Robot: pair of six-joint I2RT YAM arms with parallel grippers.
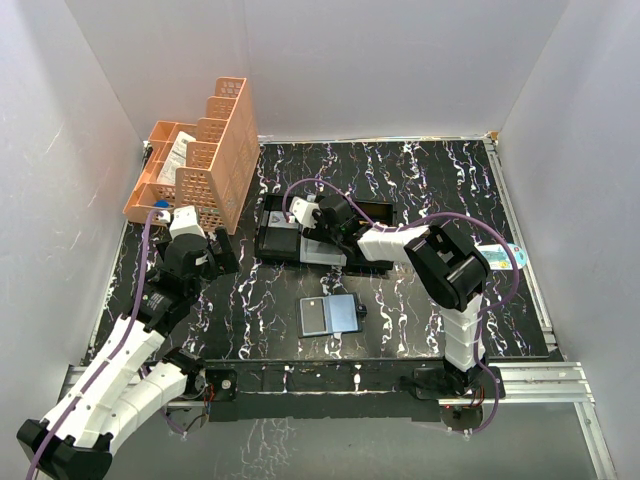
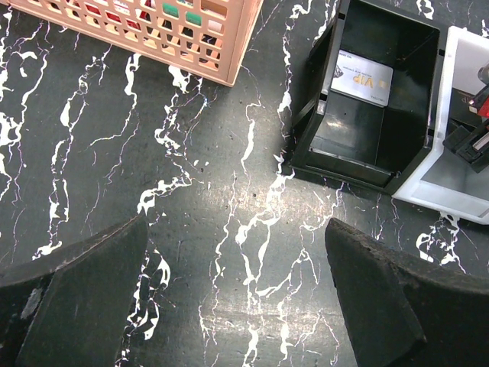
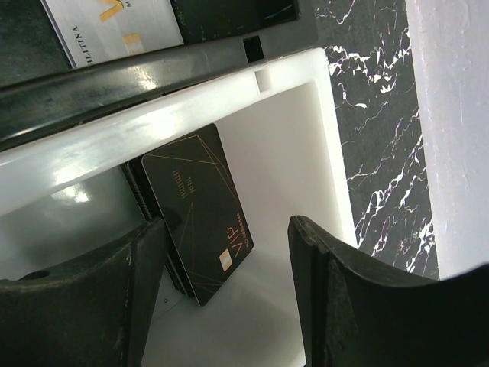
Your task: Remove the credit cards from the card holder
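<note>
The grey-blue card holder (image 1: pixel 330 314) lies flat on the table's near middle, with neither gripper near it. My right gripper (image 3: pixel 229 264) is open inside the white compartment (image 3: pixel 294 138) of the tray (image 1: pixel 275 245). A black VIP card (image 3: pixel 200 210) rests loose on other dark cards beside its left finger (image 3: pixel 141 294). The right finger (image 3: pixel 336 298) stands apart from the card. A white VIP card (image 2: pixel 363 76) lies in the black compartment (image 2: pixel 359 145). My left gripper (image 2: pixel 237 283) hangs open over bare table, left of the tray.
A peach plastic basket (image 1: pixel 205 160) with sorted items stands at the back left, close to my left arm. A clear item with a blue end (image 1: pixel 505 255) lies at the right edge. White walls enclose the marbled table (image 1: pixel 420 180).
</note>
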